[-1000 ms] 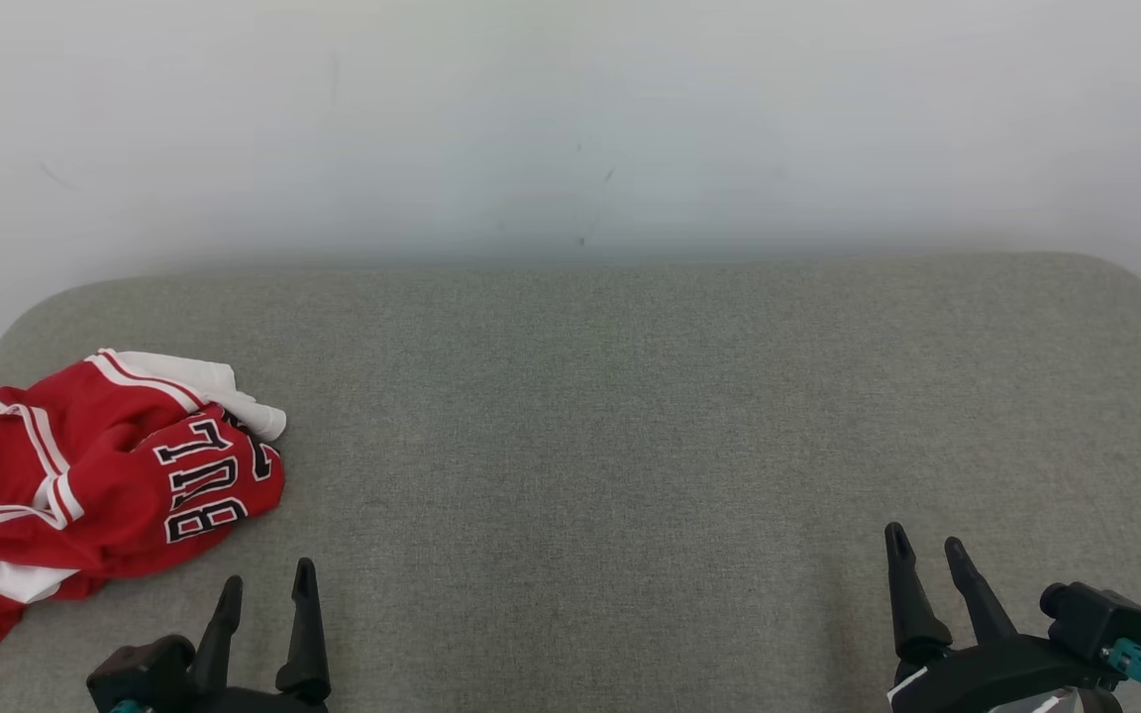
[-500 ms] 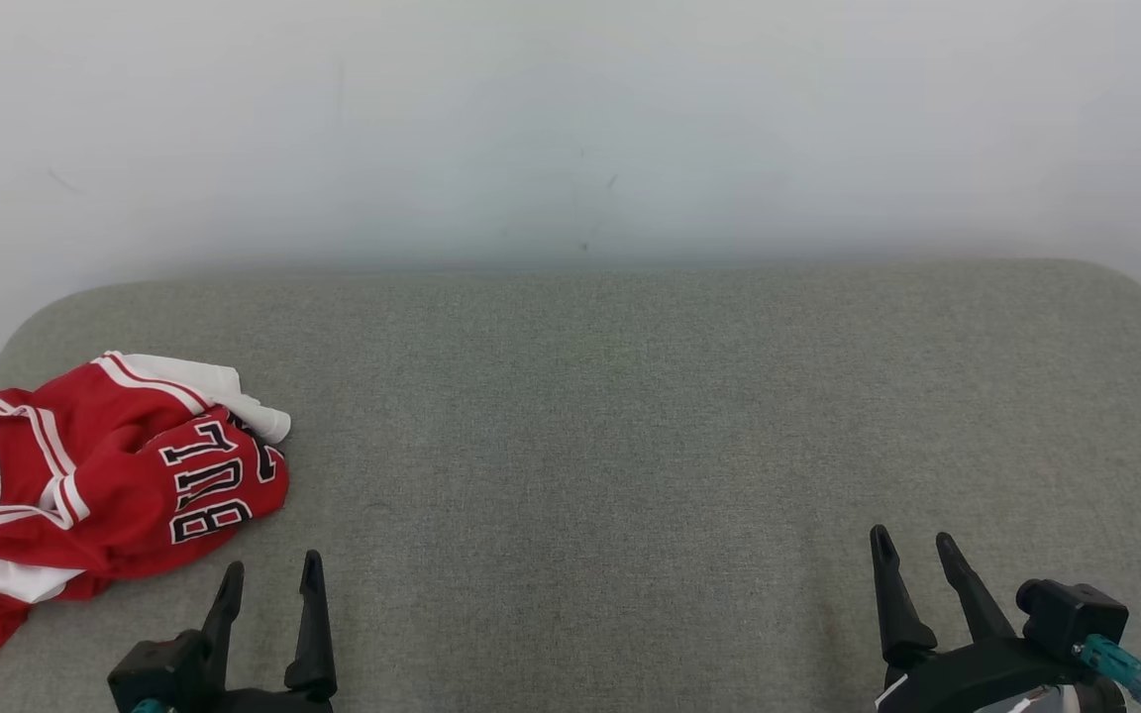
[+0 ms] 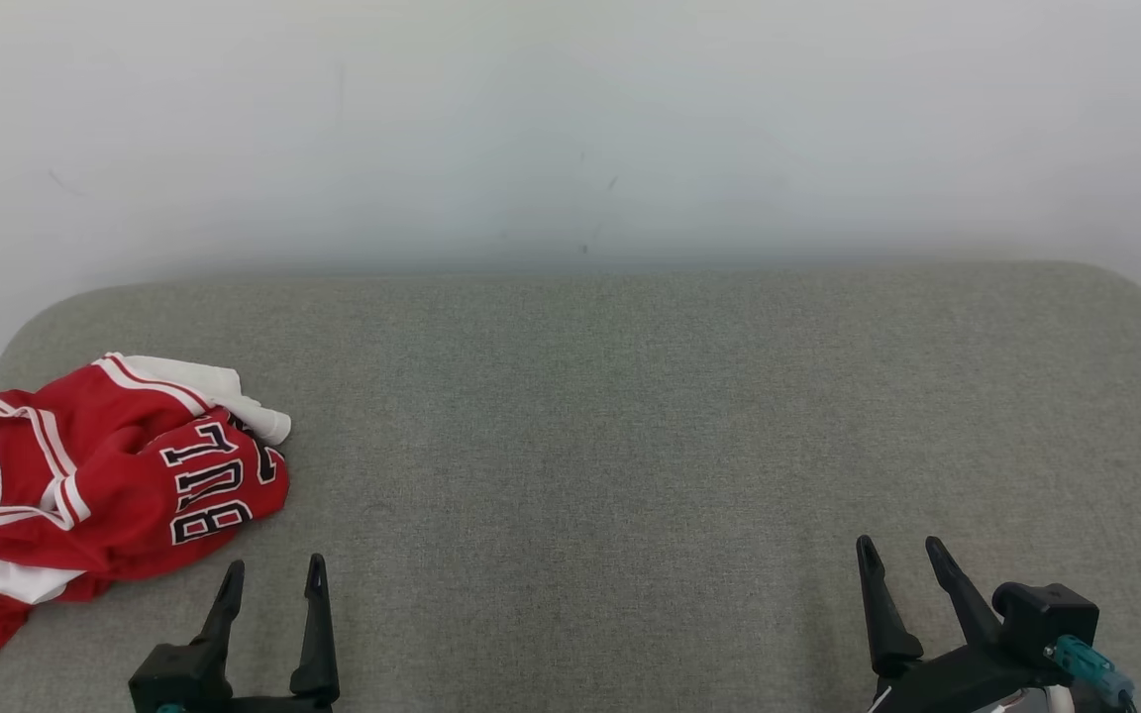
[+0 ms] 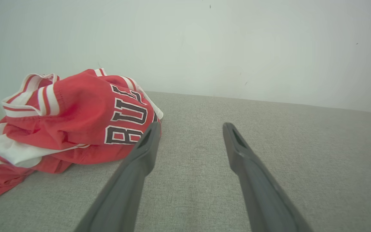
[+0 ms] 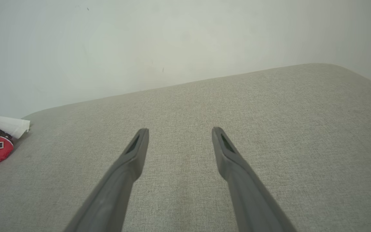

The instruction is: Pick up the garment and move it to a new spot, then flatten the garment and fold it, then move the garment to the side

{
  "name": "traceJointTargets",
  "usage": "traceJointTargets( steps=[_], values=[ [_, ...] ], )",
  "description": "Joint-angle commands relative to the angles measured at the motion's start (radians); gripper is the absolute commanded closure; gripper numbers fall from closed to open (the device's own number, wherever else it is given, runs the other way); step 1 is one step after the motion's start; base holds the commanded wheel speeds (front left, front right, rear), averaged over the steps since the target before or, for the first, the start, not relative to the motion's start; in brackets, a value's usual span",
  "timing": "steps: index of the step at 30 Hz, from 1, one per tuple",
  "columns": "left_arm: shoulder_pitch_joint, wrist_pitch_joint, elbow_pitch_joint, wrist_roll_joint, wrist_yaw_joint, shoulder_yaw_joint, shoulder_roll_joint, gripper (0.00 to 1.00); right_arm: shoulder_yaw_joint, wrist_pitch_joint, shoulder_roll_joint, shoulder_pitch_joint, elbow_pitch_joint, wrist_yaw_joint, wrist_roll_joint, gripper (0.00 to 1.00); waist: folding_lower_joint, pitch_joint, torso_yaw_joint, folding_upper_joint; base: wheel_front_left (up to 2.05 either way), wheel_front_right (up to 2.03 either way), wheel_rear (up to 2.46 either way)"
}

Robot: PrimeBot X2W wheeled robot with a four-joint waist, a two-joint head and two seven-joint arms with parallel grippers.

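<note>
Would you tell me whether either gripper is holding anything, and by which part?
Nothing is held: left gripper and right gripper are open and empty; the jersey lies untouched.

Desk (image 3: 630, 416): grey woven fabric top, rounded far corners, back edge against a white wall. One item on it: garment (image 3: 105, 475), red with white stripes and black lettering, crumpled in a heap at the left edge.

The crumpled garment (image 3: 85, 485) runs off the left edge of the head view.
</note>
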Motion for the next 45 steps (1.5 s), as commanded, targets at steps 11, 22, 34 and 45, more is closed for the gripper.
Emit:
traceJointTargets(
  steps=[11,22,34,45],
  values=[
    [0.005,-0.029,0.008,0.071,0.004,0.006,-0.01,0.0,0.002,-0.005,-0.003,0.012,-0.008,-0.002,-0.091,0.0,0.0,-0.005,0.002,-0.0001,0.0,0.0,0.0],
    [0.007,-0.038,0.017,0.104,0.001,0.011,-0.017,0.0,0.004,-0.02,-0.004,0.005,-0.001,-0.002,-0.123,0.0,0.0,-0.007,0.004,-0.0001,0.0,0.0,0.0],
    [0.004,-0.038,0.023,0.102,-0.008,0.023,-0.023,0.0,0.003,-0.026,-0.004,0.003,0.004,-0.002,-0.125,0.0,0.0,-0.01,0.006,-0.0001,0.0,0.0,0.0],
    [0.011,-0.037,0.035,0.093,-0.008,0.024,-0.027,0.0,-0.004,-0.028,-0.003,0.021,-0.021,-0.002,-0.158,0.0,0.0,-0.019,0.125,-0.0001,0.0,0.0,0.0]
  ],
)
